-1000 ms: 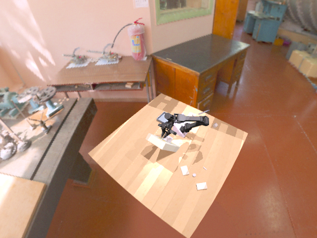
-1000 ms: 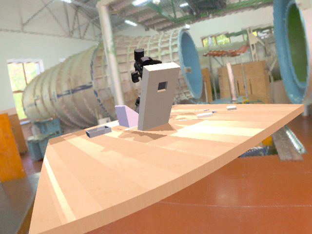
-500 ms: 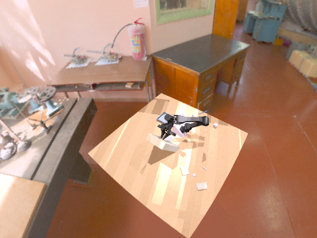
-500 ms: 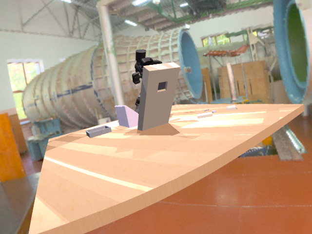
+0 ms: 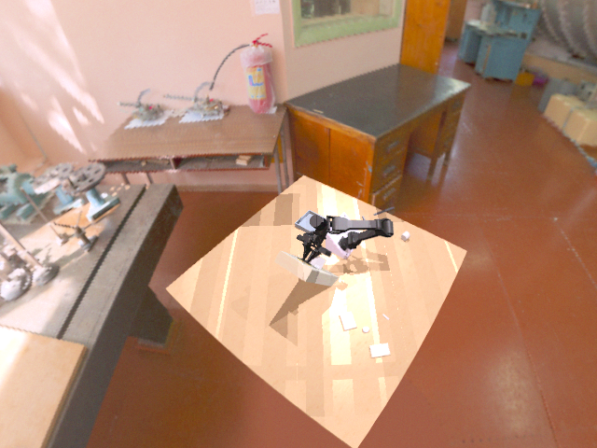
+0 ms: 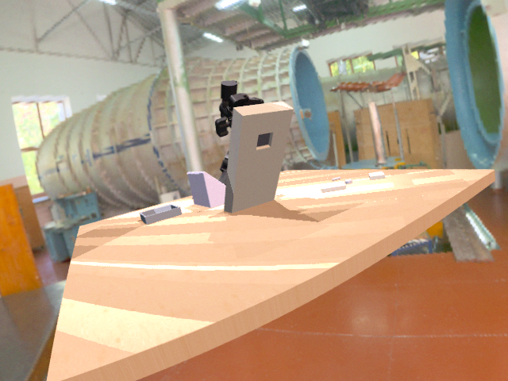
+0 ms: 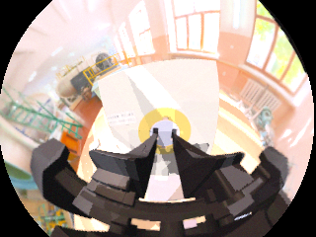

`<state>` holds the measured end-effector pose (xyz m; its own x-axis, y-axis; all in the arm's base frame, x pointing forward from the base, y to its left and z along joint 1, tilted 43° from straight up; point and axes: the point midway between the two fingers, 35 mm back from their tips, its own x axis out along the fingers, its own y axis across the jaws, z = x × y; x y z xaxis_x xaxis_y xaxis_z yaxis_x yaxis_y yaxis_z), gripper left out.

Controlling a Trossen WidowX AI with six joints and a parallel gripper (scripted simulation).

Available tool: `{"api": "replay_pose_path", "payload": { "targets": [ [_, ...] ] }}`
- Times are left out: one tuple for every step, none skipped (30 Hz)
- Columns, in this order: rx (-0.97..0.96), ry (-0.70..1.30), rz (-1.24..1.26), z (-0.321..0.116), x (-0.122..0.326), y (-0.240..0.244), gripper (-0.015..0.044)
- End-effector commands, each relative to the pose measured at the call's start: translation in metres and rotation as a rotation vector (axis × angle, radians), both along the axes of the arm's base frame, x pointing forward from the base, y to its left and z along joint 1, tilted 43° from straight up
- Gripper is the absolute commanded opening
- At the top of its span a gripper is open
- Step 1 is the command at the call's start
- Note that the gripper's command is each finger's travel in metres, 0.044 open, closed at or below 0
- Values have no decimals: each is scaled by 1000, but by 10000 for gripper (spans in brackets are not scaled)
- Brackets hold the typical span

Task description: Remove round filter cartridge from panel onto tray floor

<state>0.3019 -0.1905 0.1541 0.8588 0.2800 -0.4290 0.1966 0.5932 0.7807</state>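
Note:
The service panel (image 5: 319, 276) (image 6: 256, 176) (image 7: 197, 91) stands tilted on the table. In the wrist view the pale round cartridge (image 7: 165, 124) sits in it, inside a yellow ring (image 7: 185, 127). My gripper (image 7: 165, 136) is partly open, with its fingertips a short way apart at the cartridge's face, over the two dark slots. Nothing is gripped between the fingers. How deep the tips reach into the slots cannot be told. The grey-blue tray (image 5: 304, 222) (image 6: 163, 215) lies on the table beside the panel; the arm hides part of its inside.
A lilac wedge-shaped block (image 5: 336, 245) (image 6: 207, 191) stands near the panel, below the arm. Two flat white pieces (image 5: 347, 321) (image 5: 380, 350), a small round piece (image 5: 365, 329) and a thin stick (image 5: 385, 316) lie on the far side of the panel from the tray.

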Motion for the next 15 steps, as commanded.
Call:
{"api": "replay_pose_path", "payload": {
  "targets": [
    [2,3,-3,-1,0,0,109],
    [2,3,-3,-1,1,0,109],
    [2,3,-3,-1,2,0,109],
    [2,3,-3,-1,3,0,109],
    [2,3,-3,-2,3,0,109],
    [2,3,-3,-2,3,0,109],
    [2,3,-3,-2,3,1,109],
    [2,3,-3,-2,3,1,109],
    [2,3,-3,-2,3,1,109],
    [2,3,-3,-2,3,1,109],
    [2,3,-3,-2,3,1,109],
    [2,3,-3,-2,3,1,109],
    [2,3,-3,-2,3,1,109],
    [2,3,-3,-2,4,1,109],
    [2,2,-3,-3,4,1,109]
  ]
}}
